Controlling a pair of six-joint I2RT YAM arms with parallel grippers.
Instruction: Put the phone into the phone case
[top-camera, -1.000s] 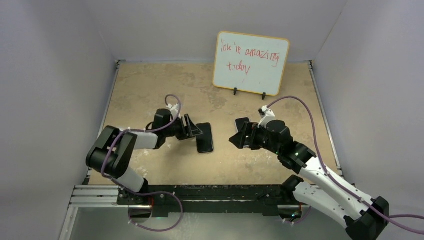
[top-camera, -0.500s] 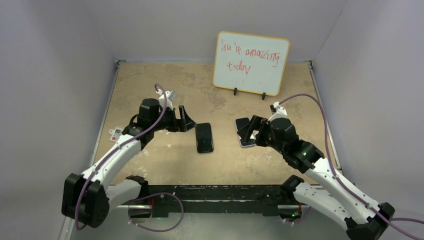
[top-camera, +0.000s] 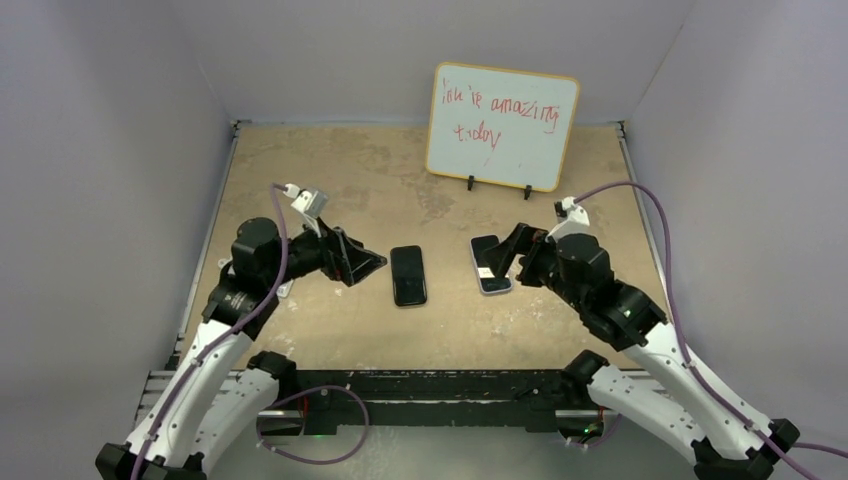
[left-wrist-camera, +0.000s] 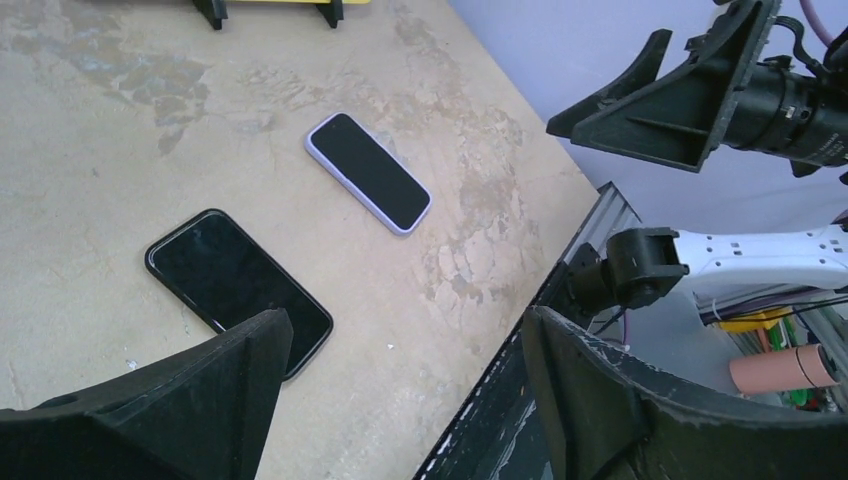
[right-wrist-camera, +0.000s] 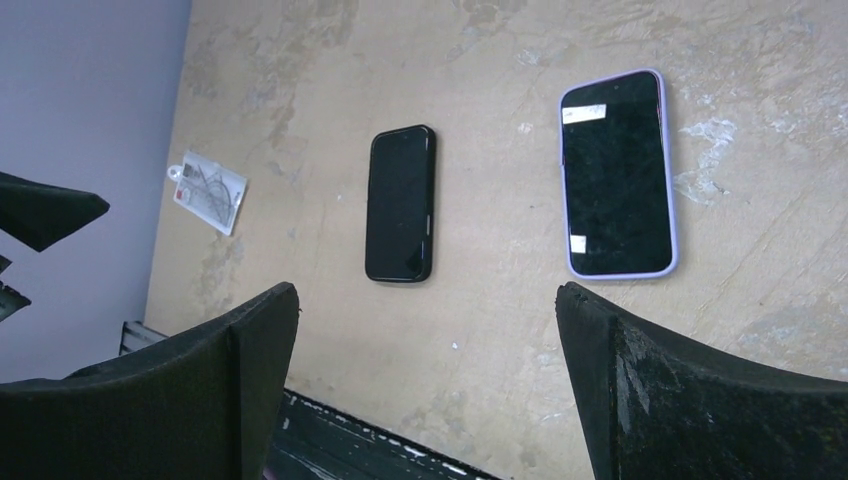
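The black phone case (top-camera: 408, 275) lies flat near the middle of the table. Its upper face looks like a dark glossy screen inside a black rim. It also shows in the left wrist view (left-wrist-camera: 238, 290) and the right wrist view (right-wrist-camera: 400, 205). A lilac-edged phone (top-camera: 490, 264) with small white reflections on its screen lies to its right (right-wrist-camera: 618, 175). My left gripper (top-camera: 365, 262) is open and empty, raised left of the case (left-wrist-camera: 405, 330). My right gripper (top-camera: 503, 258) is open and empty, raised by the lilac phone (right-wrist-camera: 428, 300).
A whiteboard (top-camera: 502, 125) with red writing stands at the back on two black feet. A small white card (right-wrist-camera: 208, 192) lies near the left wall. Grey walls close in three sides. A black rail (top-camera: 400, 385) runs along the near edge.
Both arms have drawn back and risen. The left gripper has moved left off the black case. The right gripper has moved right off the lilac phone. Both phones lie still.
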